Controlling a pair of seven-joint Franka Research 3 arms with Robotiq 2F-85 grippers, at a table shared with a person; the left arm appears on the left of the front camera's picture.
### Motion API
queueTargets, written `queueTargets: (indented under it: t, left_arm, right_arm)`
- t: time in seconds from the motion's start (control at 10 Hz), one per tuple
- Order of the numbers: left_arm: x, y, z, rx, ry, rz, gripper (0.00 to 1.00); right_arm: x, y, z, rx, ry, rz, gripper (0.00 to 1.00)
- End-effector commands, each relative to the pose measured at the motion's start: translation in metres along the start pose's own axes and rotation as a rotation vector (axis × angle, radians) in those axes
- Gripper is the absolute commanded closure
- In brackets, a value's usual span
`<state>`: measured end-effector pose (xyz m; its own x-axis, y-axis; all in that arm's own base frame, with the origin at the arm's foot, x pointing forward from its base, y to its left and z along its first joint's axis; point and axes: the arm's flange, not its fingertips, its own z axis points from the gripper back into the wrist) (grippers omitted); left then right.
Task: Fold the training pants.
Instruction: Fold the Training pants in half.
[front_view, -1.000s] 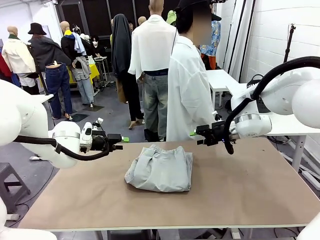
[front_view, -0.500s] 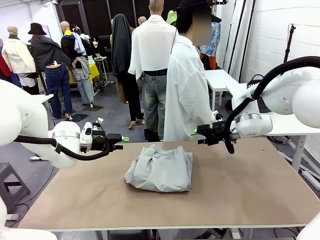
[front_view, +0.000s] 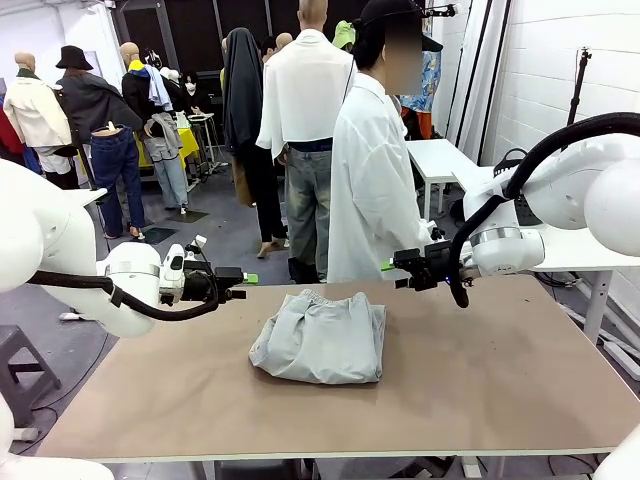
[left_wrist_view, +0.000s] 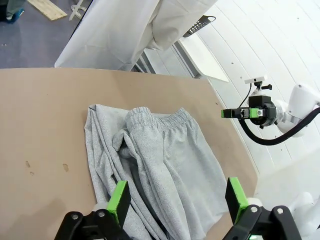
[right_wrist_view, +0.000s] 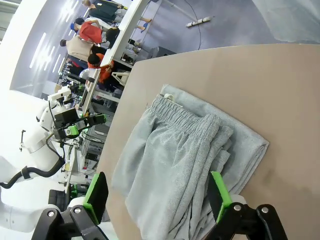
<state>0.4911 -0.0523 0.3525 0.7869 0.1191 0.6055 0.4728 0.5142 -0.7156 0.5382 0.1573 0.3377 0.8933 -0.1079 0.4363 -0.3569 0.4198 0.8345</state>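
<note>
The light grey training pants (front_view: 320, 340) lie folded into a rough square at the middle of the brown table (front_view: 500, 380), waistband toward the far side. My left gripper (front_view: 247, 279) hovers open above the table, left of the pants. My right gripper (front_view: 387, 267) hovers open to their right, near the far edge. In the left wrist view the training pants (left_wrist_view: 160, 170) lie beyond my own open green pads (left_wrist_view: 119, 201). In the right wrist view the training pants (right_wrist_view: 185, 160) show their gathered waistband (right_wrist_view: 182, 116) between the open pads (right_wrist_view: 96, 196).
A person in a white shirt (front_view: 375, 190) stands at the table's far edge behind the pants. A white table (front_view: 450, 165) stands at the back right. Clothed mannequins stand farther back on the left.
The person at the far edge has shifted slightly to the left. Both grippers and the pants have stayed where they were.
</note>
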Motion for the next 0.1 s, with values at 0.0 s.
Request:
queueTargets:
  t: [0.0]
  left_arm:
    - [0.0011, 0.0014, 0.0009, -0.012, 0.004, -0.001, 0.00]
  right_arm:
    - [-0.0001, 0.0001, -0.0021, 0.000, -0.003, -0.003, 0.00]
